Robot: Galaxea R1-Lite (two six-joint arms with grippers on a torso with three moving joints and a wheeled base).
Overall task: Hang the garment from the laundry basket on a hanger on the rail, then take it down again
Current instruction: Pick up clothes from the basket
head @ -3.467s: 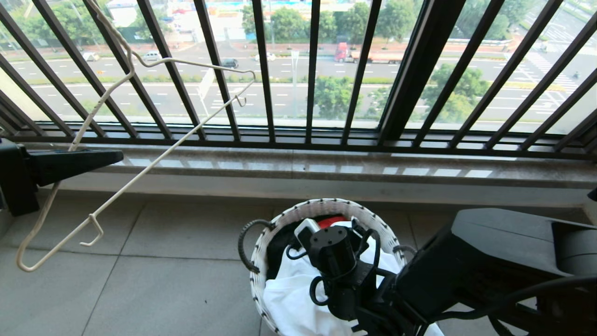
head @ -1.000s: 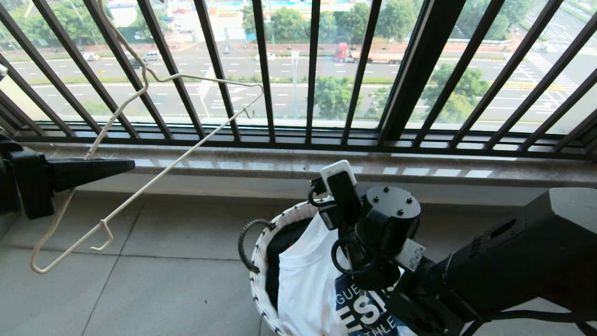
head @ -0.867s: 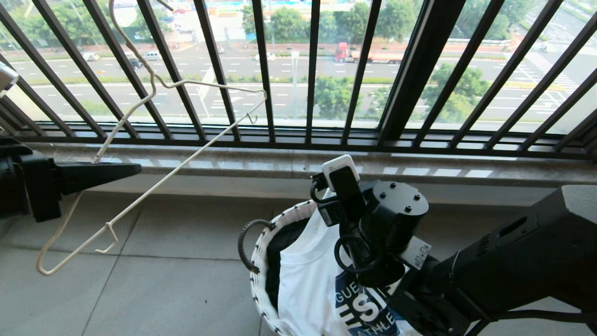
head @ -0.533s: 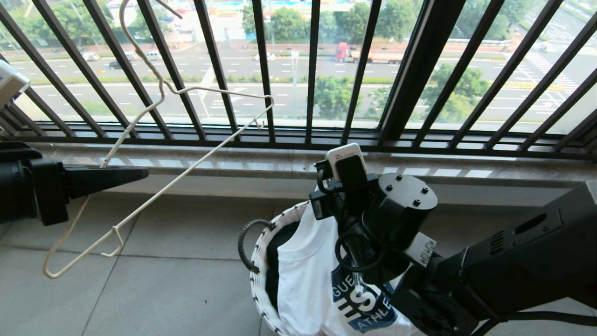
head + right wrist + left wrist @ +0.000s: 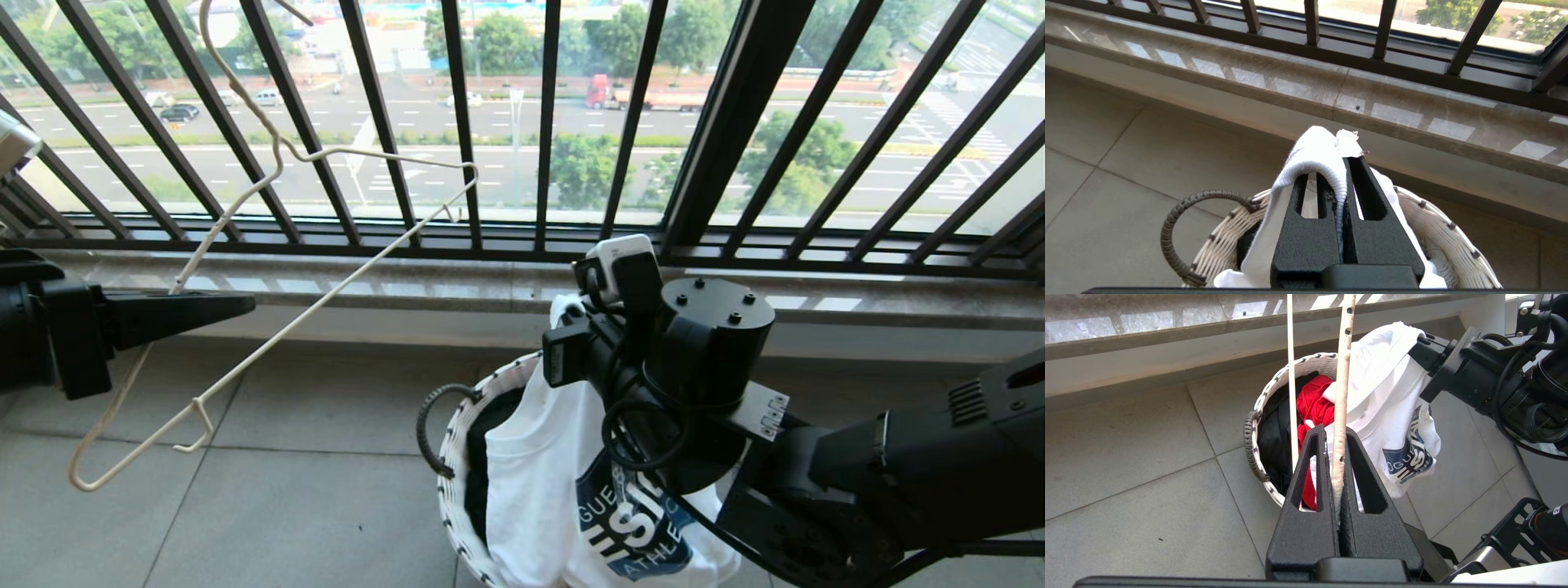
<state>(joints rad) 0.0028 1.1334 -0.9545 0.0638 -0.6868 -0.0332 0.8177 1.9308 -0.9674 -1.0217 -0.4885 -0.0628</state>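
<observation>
Two clamped claws over grey floor tiles [image 5: 310,523]: left [image 5: 1336,435] holds hanger [image 5: 269,327], right [image 5: 1342,163] garment [image 5: 539,498].

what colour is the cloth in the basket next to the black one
Red cloth, inside the laundry basket; it shows best in the left wrist view.

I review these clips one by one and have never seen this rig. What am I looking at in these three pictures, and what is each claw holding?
It is a two-armed robot on a balcony. The wide picture comes from its head; the other two come from cameras behind each claw. The left gripper is shut on a thin white wire hanger, held in the air. The right gripper is shut on a white T-shirt with a blue emblem, hanging over the round woven laundry basket on the tiled floor. Red and black clothes lie in the basket.
</observation>
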